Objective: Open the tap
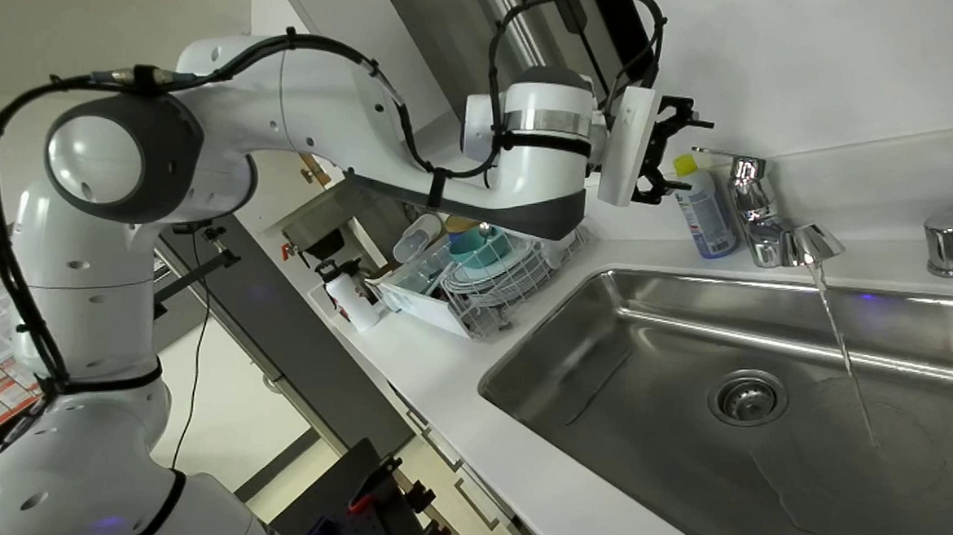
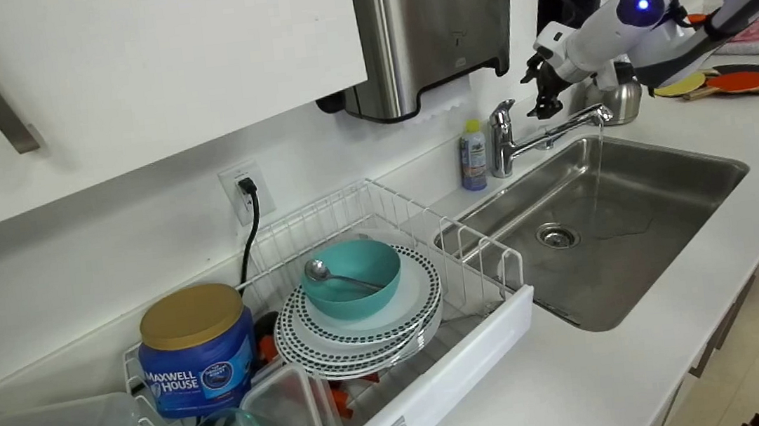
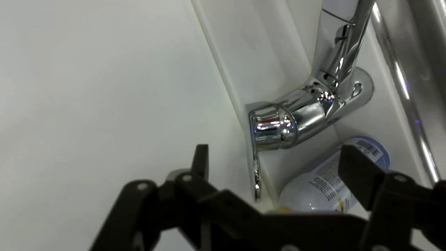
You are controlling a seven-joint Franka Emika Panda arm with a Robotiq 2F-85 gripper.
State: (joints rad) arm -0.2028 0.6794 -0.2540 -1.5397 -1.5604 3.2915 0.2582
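My claw gapes, 2 fingers well apart; chrome tap on the counter at 1 o'clock from it in wrist view, blue-and-white bottle at 4 o'clock; water runs from spout to steel sink in both exterior views.

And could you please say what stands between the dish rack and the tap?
A yellow-capped bottle stands between the dish rack and the tap in both exterior views.
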